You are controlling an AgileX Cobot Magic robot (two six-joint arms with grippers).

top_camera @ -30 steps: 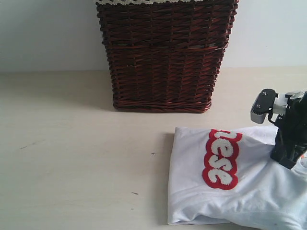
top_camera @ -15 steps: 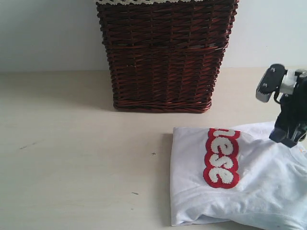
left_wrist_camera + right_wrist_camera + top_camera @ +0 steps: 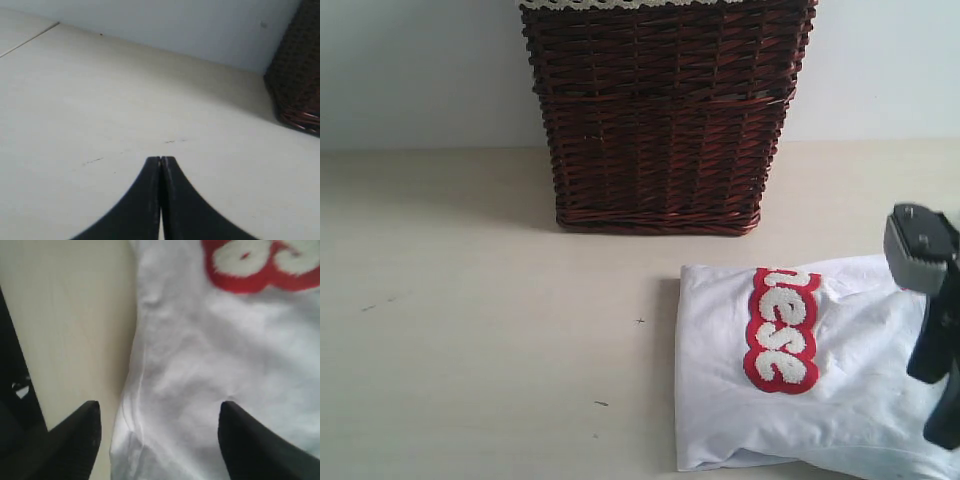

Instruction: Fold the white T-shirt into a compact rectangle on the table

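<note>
The right jaws are open and empty above the white T-shirt [image 3: 850, 400], which lies partly folded on the desk [image 3: 470, 350]. The left jaws are shut. The next fold probably needs an edge pinched.

You see only part of the white T-shirt [image 3: 860, 400]: it runs off the exterior view's right and bottom edges, and the right arm [image 3: 920, 250] covers a strip of it. Lettering [image 3: 782, 325] legible as "nese" only; the rest is out of sight. Wicker basket [image 3: 660, 120] clipped by the top edge. Specks [image 3: 640, 321] on the table [image 3: 470, 350] too small to identify. Right wrist view: letters blurred and clipped, fingers [image 3: 75, 440] of the right gripper [image 3: 159, 407] cut off at the frame edge.
</note>
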